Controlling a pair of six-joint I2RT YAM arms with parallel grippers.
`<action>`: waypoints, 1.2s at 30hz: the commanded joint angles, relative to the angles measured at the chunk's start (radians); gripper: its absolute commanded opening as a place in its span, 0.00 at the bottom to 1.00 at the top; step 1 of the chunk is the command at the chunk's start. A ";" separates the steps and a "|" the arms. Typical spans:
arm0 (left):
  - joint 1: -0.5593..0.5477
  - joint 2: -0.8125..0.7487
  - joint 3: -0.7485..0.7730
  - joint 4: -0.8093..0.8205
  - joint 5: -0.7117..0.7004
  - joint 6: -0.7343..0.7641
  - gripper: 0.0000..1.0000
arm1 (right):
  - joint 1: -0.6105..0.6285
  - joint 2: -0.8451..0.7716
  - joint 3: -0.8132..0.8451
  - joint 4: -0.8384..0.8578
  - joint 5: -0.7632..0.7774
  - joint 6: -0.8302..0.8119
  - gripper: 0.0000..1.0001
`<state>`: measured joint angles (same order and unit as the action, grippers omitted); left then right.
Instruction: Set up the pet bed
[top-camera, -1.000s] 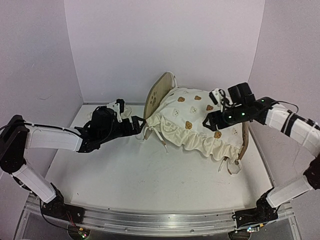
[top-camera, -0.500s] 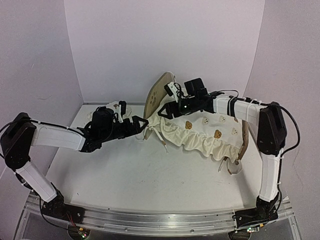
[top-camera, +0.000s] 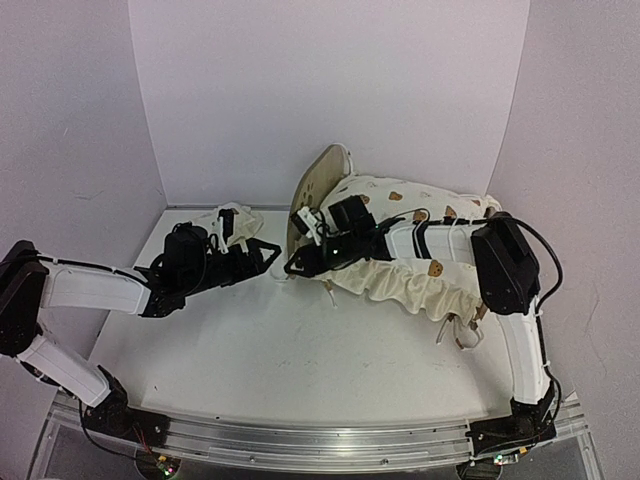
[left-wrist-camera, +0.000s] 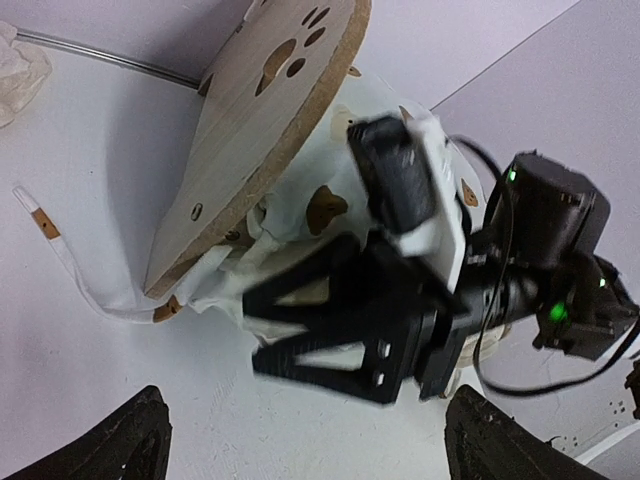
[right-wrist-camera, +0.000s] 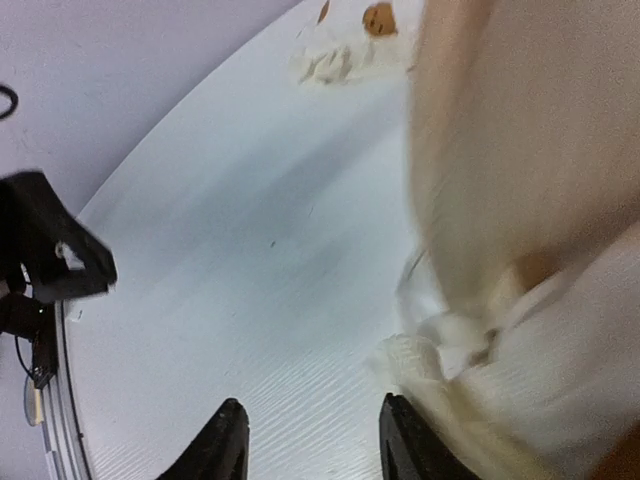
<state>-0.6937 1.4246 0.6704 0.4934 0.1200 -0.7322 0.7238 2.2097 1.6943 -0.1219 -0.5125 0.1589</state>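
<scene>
The pet bed shows only part of its right end board and its plywood headboard (top-camera: 313, 187), with paw-print cutouts, leaning at the back; the left wrist view shows it too (left-wrist-camera: 262, 128). The bear-print ruffled cushion (top-camera: 410, 272) covers the rest of the frame, so the striped base is hidden. My right gripper (top-camera: 292, 267) is open and empty, low over the table at the headboard's near end, by the cushion's corner (right-wrist-camera: 560, 360). My left gripper (top-camera: 268, 249) is open and empty, just left of it and facing it. In the left wrist view the right gripper (left-wrist-camera: 262, 335) sits between my left fingers (left-wrist-camera: 125, 445).
The small bear-print pillow (top-camera: 228, 218) lies at the back left, behind the left arm; it shows at the top of the right wrist view (right-wrist-camera: 335, 55). A loose cushion tie (left-wrist-camera: 50, 235) lies on the table left of the headboard. Walls close the back and sides.
My right arm has swept left across the cushion, from its right side down to the headboard's near end. My left gripper has drawn back a little to the left, away from the cushion corner.
</scene>
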 joint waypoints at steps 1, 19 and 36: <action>0.016 -0.026 -0.003 0.052 -0.019 0.018 0.96 | 0.037 -0.024 -0.096 0.097 -0.039 0.077 0.54; 0.015 0.080 0.029 0.054 0.040 0.050 0.95 | -0.281 -0.834 -0.342 -0.642 0.601 -0.064 0.95; -0.054 0.071 0.047 0.053 0.111 0.114 0.94 | -0.733 -0.893 -0.651 -0.558 0.217 0.143 0.62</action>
<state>-0.7467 1.5318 0.7010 0.4995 0.2176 -0.6426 -0.0418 1.3762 1.0595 -0.7658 -0.1566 0.2840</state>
